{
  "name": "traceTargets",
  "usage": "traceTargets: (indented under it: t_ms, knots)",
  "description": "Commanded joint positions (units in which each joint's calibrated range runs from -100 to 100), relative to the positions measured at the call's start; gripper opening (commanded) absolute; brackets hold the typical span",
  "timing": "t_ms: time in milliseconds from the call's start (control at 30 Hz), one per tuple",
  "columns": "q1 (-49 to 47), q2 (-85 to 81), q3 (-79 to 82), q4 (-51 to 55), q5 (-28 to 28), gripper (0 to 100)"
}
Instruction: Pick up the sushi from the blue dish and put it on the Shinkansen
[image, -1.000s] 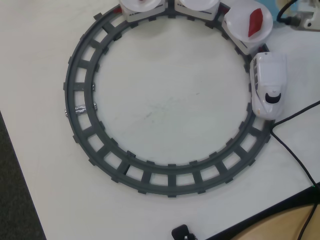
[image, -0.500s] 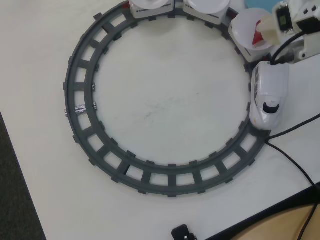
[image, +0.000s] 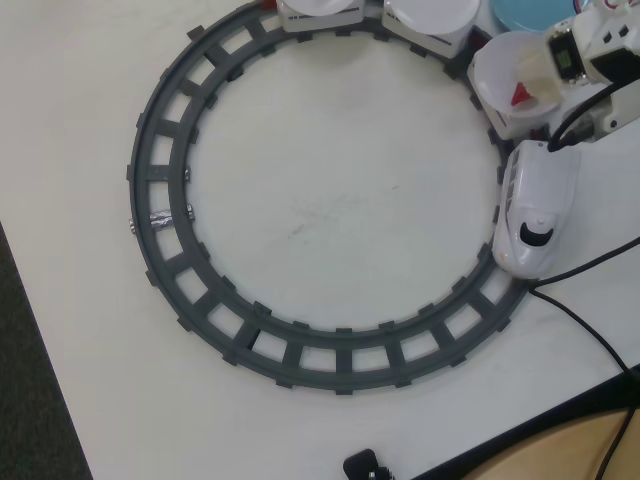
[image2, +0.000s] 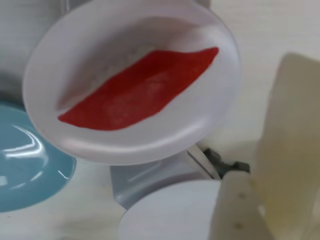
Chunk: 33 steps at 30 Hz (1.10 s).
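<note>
Overhead view is showing the cream-fingered tool (image: 535, 80) hanging over a round white plate (image: 505, 75) on the white toy bullet train (image: 535, 215), near the counter's (image: 340, 200) far right corner. Wrist view is showing a red leaf-shaped sushi piece (image2: 142, 90) lying on that plate, beside the round light-blue dish (image2: 25, 165). Whether the tool's fingers are spread or closed, I cannot tell.

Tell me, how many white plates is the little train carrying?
3 show in the overhead view: two at the top edge, cut off by the frame, and one behind the engine holding a red piece. More may lie out of frame.
</note>
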<state>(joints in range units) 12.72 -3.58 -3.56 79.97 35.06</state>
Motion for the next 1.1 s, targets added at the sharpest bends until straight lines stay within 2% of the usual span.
traceTargets:
  t_ms: [0, 1067]
  knots:
    - [0.31, -2.56, -0.12, 0.18, -0.24, 2]
    - [-0.13, 2.37, -0.30, 0.01, -0.34, 2]
